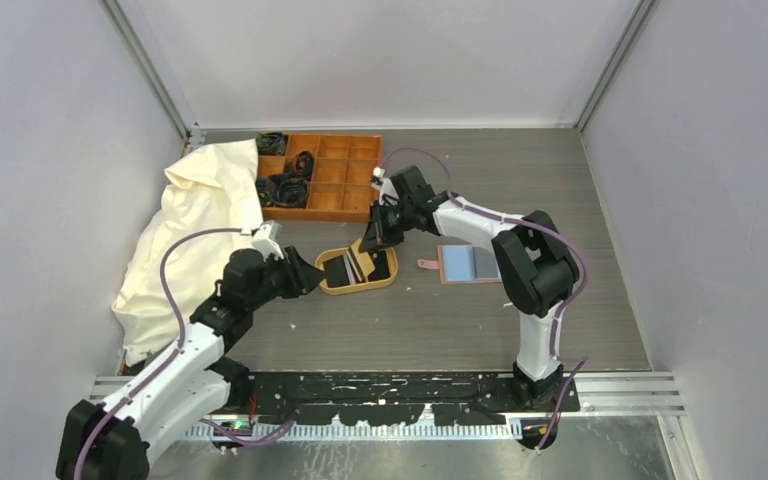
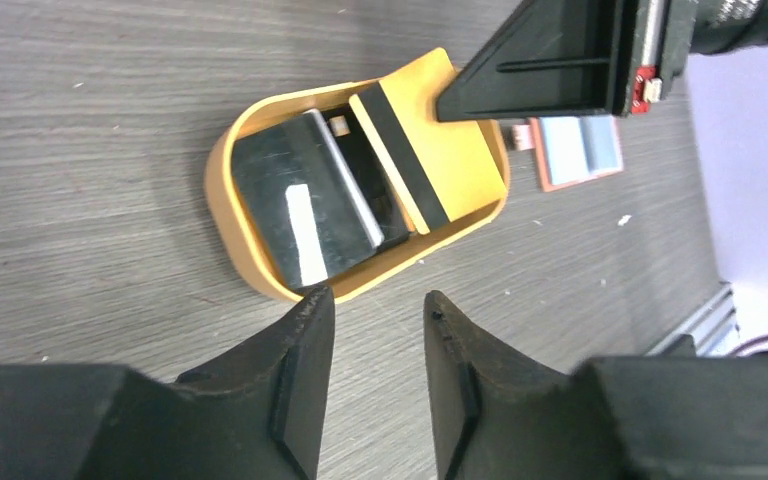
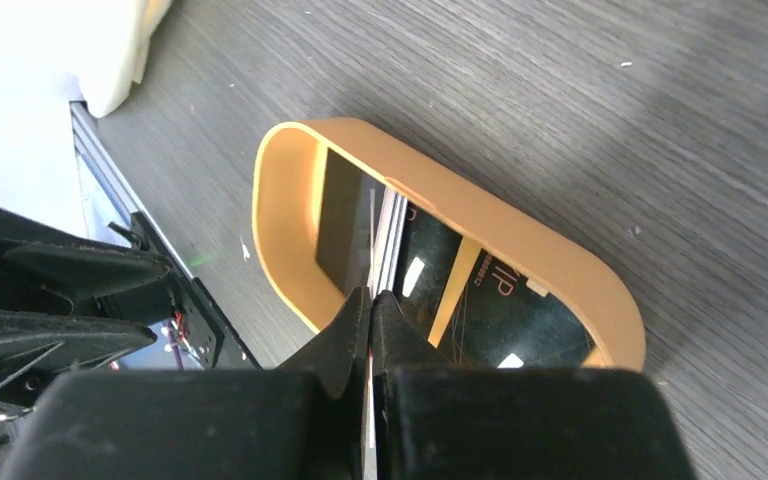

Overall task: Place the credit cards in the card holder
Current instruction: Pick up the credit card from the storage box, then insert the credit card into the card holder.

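In the oval tray (image 1: pixel 332 287), my right gripper (image 3: pixel 371 297) is pinching a striped card (image 2: pixel 405 160) by its edge, with the black cards (image 2: pixel 305 200) lying beside it. My left gripper (image 2: pixel 378 300) is hovering empty at the rim, jaws parted. The card holder (image 1: pixel 468 263) is lying open, off to the tray's right, so I am judging no card filed yet.

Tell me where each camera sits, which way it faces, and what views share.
Top external: above and behind the robot, facing down at the table; both arms show, left gripper and right gripper at the oval tray.
Left wrist: on the left arm, looking past its open fingers at the tray and the card the right gripper pinches.
Right wrist: on the right arm, looking along its shut fingers into the tray.
Shared: all show the tray; top and left wrist also the card holder.
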`<state>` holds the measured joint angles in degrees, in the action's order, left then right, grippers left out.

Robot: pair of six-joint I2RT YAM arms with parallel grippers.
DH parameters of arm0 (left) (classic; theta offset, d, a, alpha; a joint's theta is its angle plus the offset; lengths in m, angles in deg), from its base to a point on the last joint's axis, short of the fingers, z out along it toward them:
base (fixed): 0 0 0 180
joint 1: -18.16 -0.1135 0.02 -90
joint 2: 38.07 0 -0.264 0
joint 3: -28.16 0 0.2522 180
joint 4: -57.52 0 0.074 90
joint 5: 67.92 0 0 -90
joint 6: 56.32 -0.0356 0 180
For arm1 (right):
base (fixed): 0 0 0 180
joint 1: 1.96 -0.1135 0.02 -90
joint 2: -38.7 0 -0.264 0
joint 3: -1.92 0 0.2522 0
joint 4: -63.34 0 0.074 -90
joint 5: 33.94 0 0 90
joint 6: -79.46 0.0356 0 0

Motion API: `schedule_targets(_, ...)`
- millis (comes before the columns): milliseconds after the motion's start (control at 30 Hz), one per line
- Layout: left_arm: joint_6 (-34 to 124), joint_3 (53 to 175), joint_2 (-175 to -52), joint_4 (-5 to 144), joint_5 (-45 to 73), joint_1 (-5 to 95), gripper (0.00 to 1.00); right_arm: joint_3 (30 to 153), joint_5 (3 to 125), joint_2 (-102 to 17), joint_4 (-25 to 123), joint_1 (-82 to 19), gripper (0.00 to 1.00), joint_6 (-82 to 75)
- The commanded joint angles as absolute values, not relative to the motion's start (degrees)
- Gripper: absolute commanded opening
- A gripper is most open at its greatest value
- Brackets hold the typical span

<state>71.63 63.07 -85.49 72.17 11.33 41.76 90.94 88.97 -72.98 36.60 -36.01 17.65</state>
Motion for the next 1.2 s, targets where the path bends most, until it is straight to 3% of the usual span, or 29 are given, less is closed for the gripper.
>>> schedule_targets(0, 75.0, 61.1, -79.0, 66.9, 6.0, 41.7, 0.44, 91.7, 93.7, -66.6, 36.3, -33.8, 0.01, 12.0)
schedule_targets(200, 83.0, 52.9, -69.5, 51.8, 2.1, 41.7, 0.74, 89.2, 106.2, -60.8, 37.4, -29.1, 0.01, 7.3)
schedule_targets(300, 85.7, 49.9, -66.1, 43.7, 1.2, 41.8, 0.77, 86.0, 111.6, -56.0, 39.2, -26.7, 0.01, 7.0)
schedule_targets(567, 91.3, 48.9, -72.1, 20.5, -3.3, 43.9, 0.78, 75.6, 120.4, -42.6, 47.0, -21.4, 0.01, 7.0)
schedule_targets(833, 80.0, 53.9, -89.4, 6.7, 1.4, 59.2, 0.77, 69.7, 124.7, -32.9, 49.2, -19.1, 0.01, 5.9)
schedule_targets(1167, 76.3, 59.1, -110.8, -10.7, 1.3, 61.8, 0.71, 67.1, 126.7, -29.1, 51.8, -18.6, 0.01, 6.0)
